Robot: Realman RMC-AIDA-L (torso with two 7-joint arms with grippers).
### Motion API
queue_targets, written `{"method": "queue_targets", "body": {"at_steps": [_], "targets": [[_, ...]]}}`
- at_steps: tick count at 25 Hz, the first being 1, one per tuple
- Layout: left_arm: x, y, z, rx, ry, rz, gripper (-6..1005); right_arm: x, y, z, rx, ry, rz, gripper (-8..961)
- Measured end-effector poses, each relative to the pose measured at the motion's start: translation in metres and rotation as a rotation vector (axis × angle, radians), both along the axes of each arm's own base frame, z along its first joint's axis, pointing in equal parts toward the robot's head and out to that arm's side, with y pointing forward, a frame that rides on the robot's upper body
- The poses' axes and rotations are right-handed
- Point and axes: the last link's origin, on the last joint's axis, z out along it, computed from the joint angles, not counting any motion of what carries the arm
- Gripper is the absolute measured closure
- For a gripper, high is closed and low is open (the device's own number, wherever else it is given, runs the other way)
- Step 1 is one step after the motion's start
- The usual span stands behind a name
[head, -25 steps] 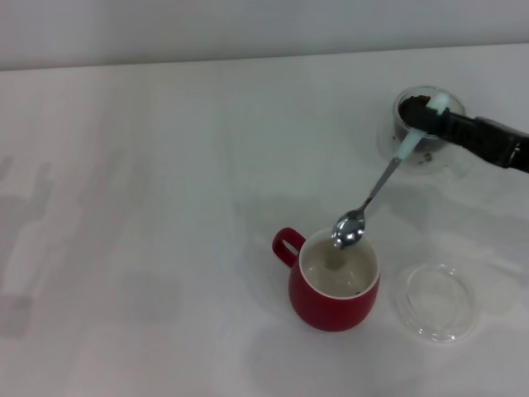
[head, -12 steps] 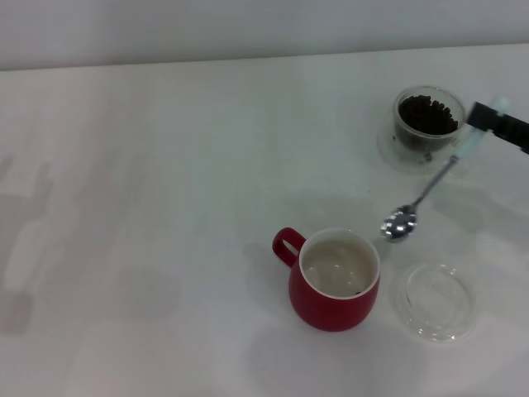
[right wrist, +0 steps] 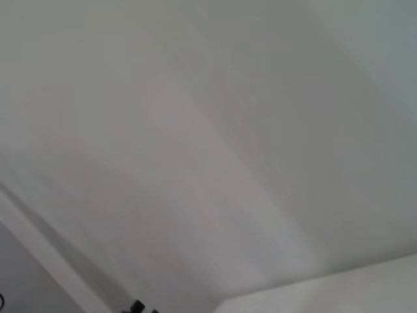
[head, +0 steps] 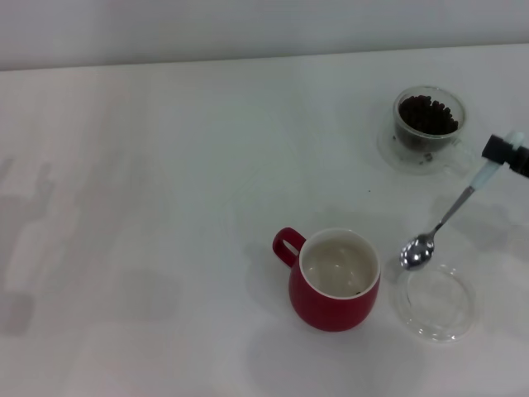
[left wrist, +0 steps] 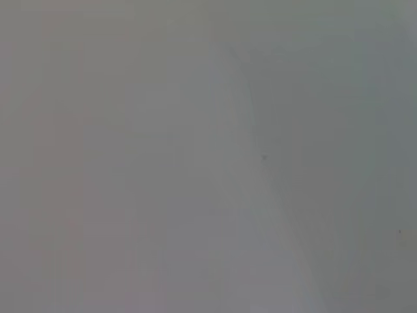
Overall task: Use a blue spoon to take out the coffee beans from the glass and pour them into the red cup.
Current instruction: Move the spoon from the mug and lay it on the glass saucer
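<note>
The right gripper (head: pixel 511 153) grips the blue spoon (head: pixel 450 214) by its handle; the spoon's bowl hangs between the red cup (head: pixel 335 281) and the clear dish (head: pixel 436 302).

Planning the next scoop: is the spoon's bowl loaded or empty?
Empty: the blue spoon in the right pincer shows bare shiny metal, no beans.

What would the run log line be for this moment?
right gripper: holding spoon | spoon bowl: near dish | beans: in glass | left: unseen
</note>
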Motion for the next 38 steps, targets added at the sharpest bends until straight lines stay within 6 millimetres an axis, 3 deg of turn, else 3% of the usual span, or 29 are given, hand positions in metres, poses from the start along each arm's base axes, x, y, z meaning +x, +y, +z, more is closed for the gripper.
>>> {"method": "queue_targets", "body": {"at_steps": [12, 26, 38], "targets": [[-0.002, -0.005, -0.002, -0.001, -0.005, 0.008, 348, 0.012, -0.004, -0.016, -0.048, -0.087, -0.048, 748], [-0.002, -0.009, -0.002, 0.002, -0.008, 0.001, 347, 0.040, -0.012, -0.015, -0.074, -0.214, -0.153, 746], [-0.001, -0.007, -0.002, 0.003, -0.007, -0.004, 348, 0.043, -0.007, -0.024, -0.123, -0.156, -0.227, 743]]}}
